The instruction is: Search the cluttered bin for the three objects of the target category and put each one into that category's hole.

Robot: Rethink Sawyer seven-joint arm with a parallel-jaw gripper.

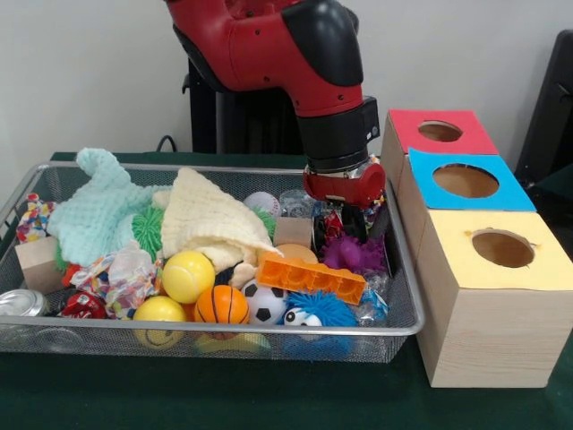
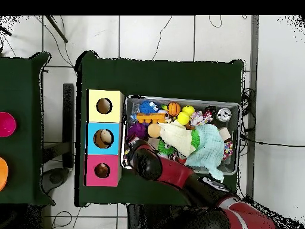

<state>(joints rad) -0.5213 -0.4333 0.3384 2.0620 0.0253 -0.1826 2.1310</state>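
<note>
Hand (image 1: 342,224) is down in the right end of the wire bin (image 1: 215,330), fingers spread open and empty just above the purple fuzzy toy (image 1: 354,254); I judge that my pick, though the target category is not shown. Going left to right: cloths (image 1: 161,215), balls (image 1: 188,276), the orange block (image 1: 312,278), then the toy directly beneath me. Beyond the bin's right wall sit the three boxes (image 1: 488,269) on the counter, with open room above the rim.
</note>
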